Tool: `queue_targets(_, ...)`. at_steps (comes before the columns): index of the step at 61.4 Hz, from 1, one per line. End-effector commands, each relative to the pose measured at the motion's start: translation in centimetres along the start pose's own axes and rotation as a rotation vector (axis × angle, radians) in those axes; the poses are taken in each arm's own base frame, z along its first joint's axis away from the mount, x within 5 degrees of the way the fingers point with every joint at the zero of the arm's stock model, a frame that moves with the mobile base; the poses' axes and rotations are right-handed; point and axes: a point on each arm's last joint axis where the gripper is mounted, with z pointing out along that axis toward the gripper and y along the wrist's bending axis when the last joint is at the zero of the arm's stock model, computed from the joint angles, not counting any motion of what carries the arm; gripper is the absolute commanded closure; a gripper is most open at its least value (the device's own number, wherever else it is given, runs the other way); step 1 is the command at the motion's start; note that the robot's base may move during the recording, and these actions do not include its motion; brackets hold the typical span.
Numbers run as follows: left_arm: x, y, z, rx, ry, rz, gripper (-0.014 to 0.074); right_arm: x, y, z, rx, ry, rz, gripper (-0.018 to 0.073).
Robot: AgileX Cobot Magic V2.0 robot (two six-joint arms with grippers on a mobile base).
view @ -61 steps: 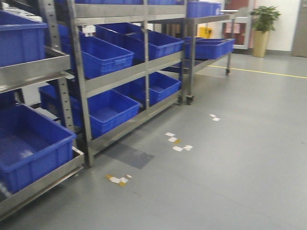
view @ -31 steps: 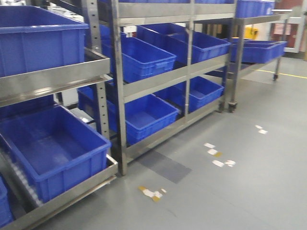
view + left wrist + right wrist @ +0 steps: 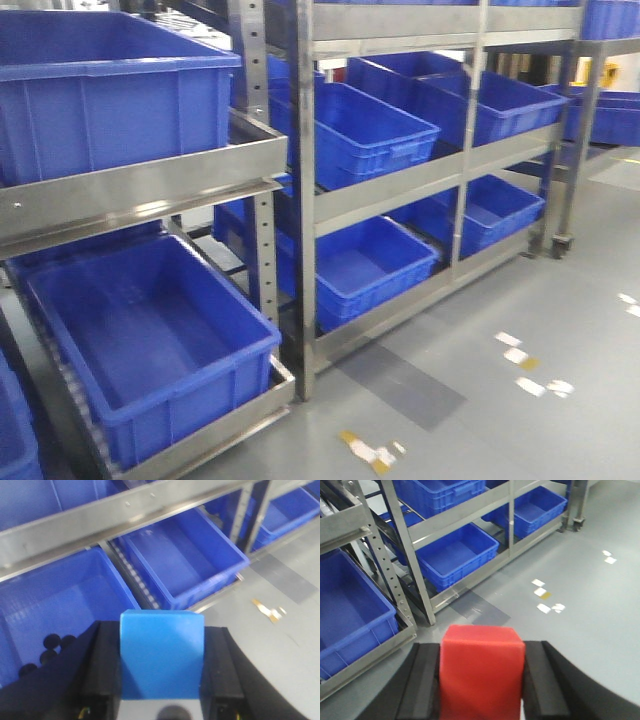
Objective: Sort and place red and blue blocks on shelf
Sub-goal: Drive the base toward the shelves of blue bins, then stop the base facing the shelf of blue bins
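In the left wrist view my left gripper (image 3: 162, 655) is shut on the blue block (image 3: 162, 655), held between both black fingers above a large blue bin (image 3: 60, 605) on the shelf (image 3: 125, 515). The right wrist view has my right gripper (image 3: 482, 672) shut on the red block (image 3: 482, 672), over the grey floor beside the shelf (image 3: 407, 565). The front view shows the shelf (image 3: 305, 200) with its steel uprights and crossbars close ahead. Neither gripper shows in that view.
Blue bins (image 3: 150, 340) fill the shelf's lower and upper levels, more of them (image 3: 370, 130) further right. Several dark round pieces (image 3: 50, 647) lie in the bin under my left gripper. Tape scraps (image 3: 372, 452) and a dark floor patch (image 3: 400, 385) mark the grey floor.
The front view has swung left and closer to the shelf: the bins have shifted right in the frame and grown larger, and the plant has left the view.
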Motion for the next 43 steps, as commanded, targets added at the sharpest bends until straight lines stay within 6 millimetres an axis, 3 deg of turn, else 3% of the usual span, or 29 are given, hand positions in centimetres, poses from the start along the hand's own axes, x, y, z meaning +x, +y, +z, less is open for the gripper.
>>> queue_targets(1, -1.42, -0.31, -0.36, 0.031, -0.091, 0.006, 0.0473, -1.70, 0.38, -0.28, -0.031, -0.112, -0.021, 0.0512)
queue_targets(43, -1.42, -0.31, -0.36, 0.031, -0.091, 0.006, 0.0473, -1.70, 0.38, -0.28, -0.031, -0.112, -0.021, 0.0512)
